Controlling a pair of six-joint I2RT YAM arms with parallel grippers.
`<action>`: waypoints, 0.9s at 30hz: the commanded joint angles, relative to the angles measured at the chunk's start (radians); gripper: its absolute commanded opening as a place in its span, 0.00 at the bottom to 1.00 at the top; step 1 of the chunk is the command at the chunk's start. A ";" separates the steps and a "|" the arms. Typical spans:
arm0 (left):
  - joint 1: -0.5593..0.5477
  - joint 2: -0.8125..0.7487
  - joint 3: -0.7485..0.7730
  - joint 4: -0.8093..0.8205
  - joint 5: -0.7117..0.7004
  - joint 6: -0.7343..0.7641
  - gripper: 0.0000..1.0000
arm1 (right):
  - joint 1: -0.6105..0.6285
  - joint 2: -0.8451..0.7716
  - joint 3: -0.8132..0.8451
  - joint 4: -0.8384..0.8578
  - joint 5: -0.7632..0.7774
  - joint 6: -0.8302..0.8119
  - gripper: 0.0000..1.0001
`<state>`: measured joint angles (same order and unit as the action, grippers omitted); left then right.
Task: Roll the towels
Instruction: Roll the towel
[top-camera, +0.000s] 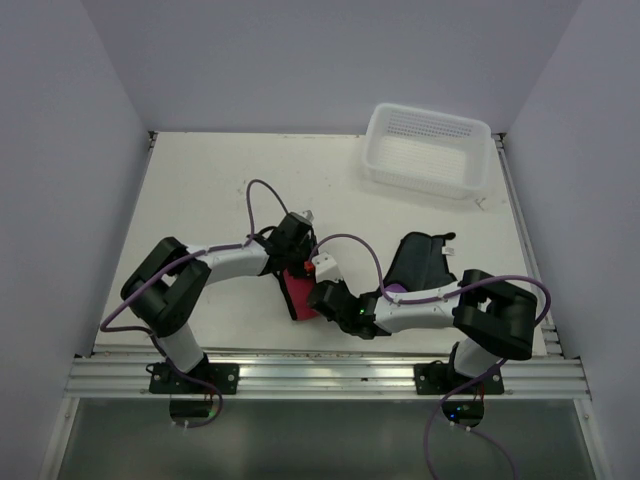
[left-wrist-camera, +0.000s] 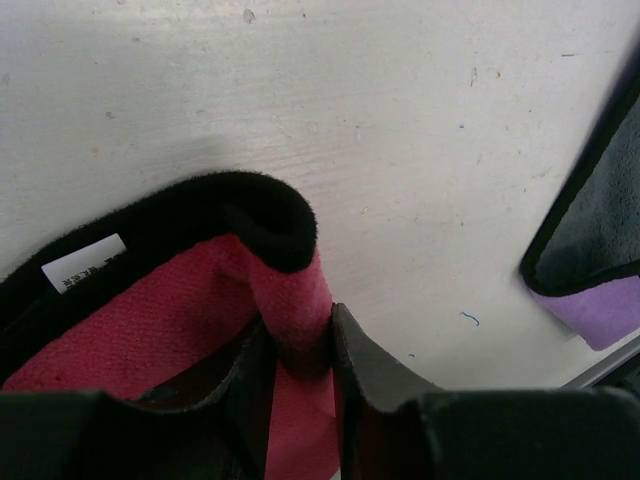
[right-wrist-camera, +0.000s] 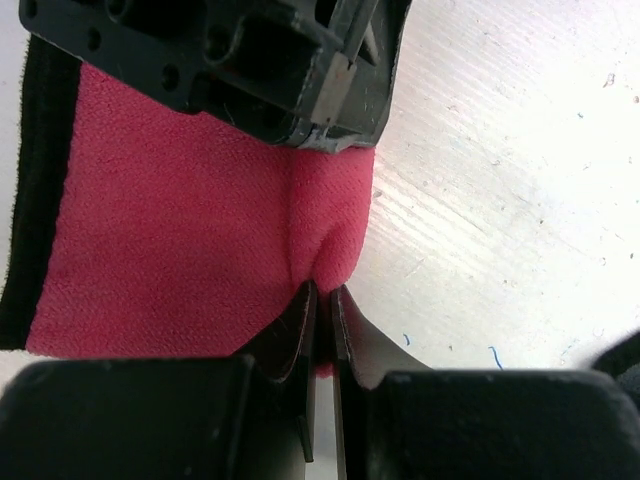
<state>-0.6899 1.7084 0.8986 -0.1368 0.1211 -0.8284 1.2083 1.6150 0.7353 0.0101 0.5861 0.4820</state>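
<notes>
Left gripper (left-wrist-camera: 300, 350): clamped on a fold of the pink-red towel (left-wrist-camera: 150, 320), low centre of the left wrist view; towel's black edge (left-wrist-camera: 250, 210) curled over into a hump just above the fingers (left-wrist-camera: 365, 370); small white label (left-wrist-camera: 85, 262) on the black fabric at left.

Right gripper (right-wrist-camera: 322, 330): pressed together on a pinch of the same pink-red towel (right-wrist-camera: 180, 220), bottom centre of the right wrist view; black trim along the frame's left edge; left arm's black gripper body across the top of that frame, close above the pinch.

Overhead: both grippers, left (top-camera: 292, 268) and right (top-camera: 322, 296), meeting on the pink-red towel (top-camera: 300, 298) at lower centre of the frame, near the table's front edge and its metal rail (top-camera: 320, 372).

Table (top-camera: 220, 180): white, bare surface across the upper left and centre of the frame; grey walls close on three sides.

Purple towel (top-camera: 397, 289): mostly hidden under black fabric (top-camera: 420, 262), right of centre, touching or just beside the right arm's forearm; seen also at the right edge of the left wrist view (left-wrist-camera: 600, 310), black-trimmed, apart from the pink-red towel.

White perforated basket (top-camera: 428, 150): upper right, against the far edge, well apart from both towels.

Purple cables (top-camera: 265, 195): looping above each arm.
</notes>
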 joint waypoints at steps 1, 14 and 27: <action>0.012 0.023 0.028 -0.004 -0.057 0.034 0.31 | -0.004 -0.020 -0.016 -0.038 0.023 0.006 0.00; 0.015 0.014 -0.023 0.083 -0.048 0.040 0.02 | -0.006 -0.033 0.004 -0.070 0.000 0.015 0.06; 0.012 0.027 -0.150 0.285 -0.026 -0.002 0.00 | -0.075 -0.242 -0.034 -0.070 -0.153 0.105 0.49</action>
<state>-0.6830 1.7126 0.7921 0.1112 0.1322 -0.8288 1.1687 1.4429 0.7231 -0.0666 0.4934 0.5343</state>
